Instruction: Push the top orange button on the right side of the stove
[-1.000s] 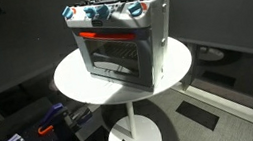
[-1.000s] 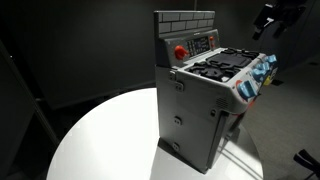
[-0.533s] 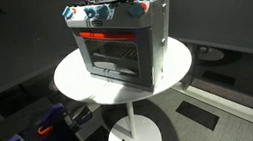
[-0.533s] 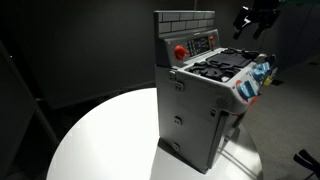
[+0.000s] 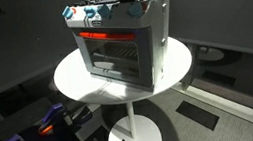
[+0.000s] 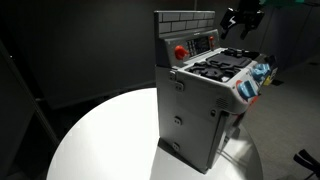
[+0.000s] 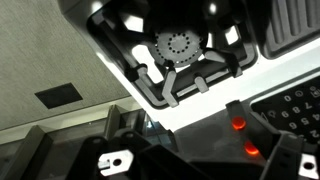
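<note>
**Gripper high over the stove's far right corner, fingers spread**

Furthest left, and spreading under everything, a round white table (image 6: 95,140) on a single pedestal, seen in both exterior views. At its middle, upright, the stove (image 6: 200,110): boxy and silver-grey. In an exterior view, turned door-forward, with a red-orange strip (image 5: 101,34) above the window and teal knobs (image 5: 136,10) along the top edge. At the far edge of the cooktop, a brick-patterned back panel (image 6: 185,20) with a round red knob (image 6: 180,52) at its left end.

Further right and higher, the gripper (image 6: 243,18), in the air above the far right corner of the cooktop, touching nothing. In the wrist view, a round burner (image 7: 178,45) under a black grate at upper centre. Lower right of it, two small lit red-orange buttons (image 7: 238,125), one beyond the other. Along the bottom edge, dark fingers (image 7: 118,150) set well apart, released, nothing between them.
</note>
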{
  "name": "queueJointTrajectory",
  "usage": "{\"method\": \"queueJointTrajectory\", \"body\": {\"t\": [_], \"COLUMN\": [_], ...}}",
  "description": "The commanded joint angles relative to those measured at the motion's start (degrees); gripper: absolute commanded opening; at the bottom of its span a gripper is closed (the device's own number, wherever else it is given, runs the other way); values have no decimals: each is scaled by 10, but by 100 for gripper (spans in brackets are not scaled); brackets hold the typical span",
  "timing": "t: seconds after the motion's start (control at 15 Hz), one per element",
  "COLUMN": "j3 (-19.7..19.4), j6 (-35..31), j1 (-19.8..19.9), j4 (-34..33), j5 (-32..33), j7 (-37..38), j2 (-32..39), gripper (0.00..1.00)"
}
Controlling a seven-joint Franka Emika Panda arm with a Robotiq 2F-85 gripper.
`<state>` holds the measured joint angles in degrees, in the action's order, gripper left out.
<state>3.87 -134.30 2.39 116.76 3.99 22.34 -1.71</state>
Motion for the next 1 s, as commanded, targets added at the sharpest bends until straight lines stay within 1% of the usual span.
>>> {"method": "queueJointTrajectory", "body": {"t": [0.0, 0.73, 0.93], "j3": [-10, -23, -25], "j6": [10, 11, 13], "j1": [-11, -27, -29], "j4": [-40, -106, -118], "j5": [10, -4, -7], "j7": [21, 7, 3], "j2": [29, 98, 107], "gripper": [100, 100, 100]}}
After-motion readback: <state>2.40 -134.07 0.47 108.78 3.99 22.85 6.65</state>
